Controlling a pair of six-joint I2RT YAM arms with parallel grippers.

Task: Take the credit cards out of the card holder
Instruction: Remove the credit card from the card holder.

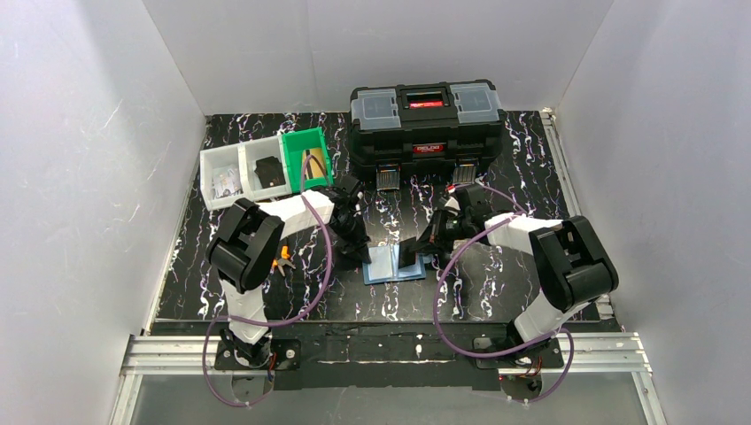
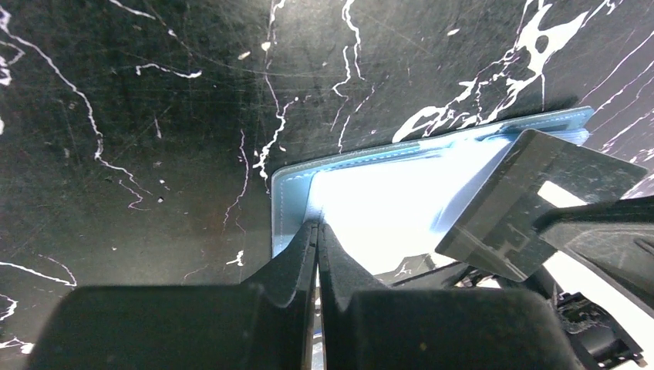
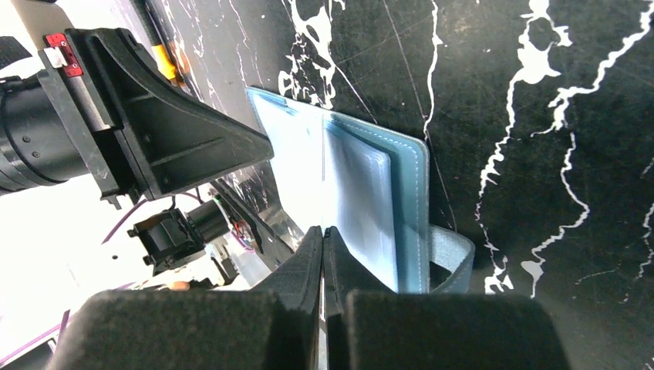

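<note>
In front of the toolbox lies the open card holder, the closed left end effector pressing its left panel, the right end effector clamped on a dark credit card above it.

Bright even light, blown-out glare in wrist views, soft shadows

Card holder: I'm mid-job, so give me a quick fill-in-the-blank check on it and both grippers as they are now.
1. The card holder lies ___, not folded shut, on the table.
2. The left gripper is ___, with its tip over the holder's pale inner panel.
3. The right gripper is shut on a thin dark ___.

Missing words: open; shut; card.
</note>
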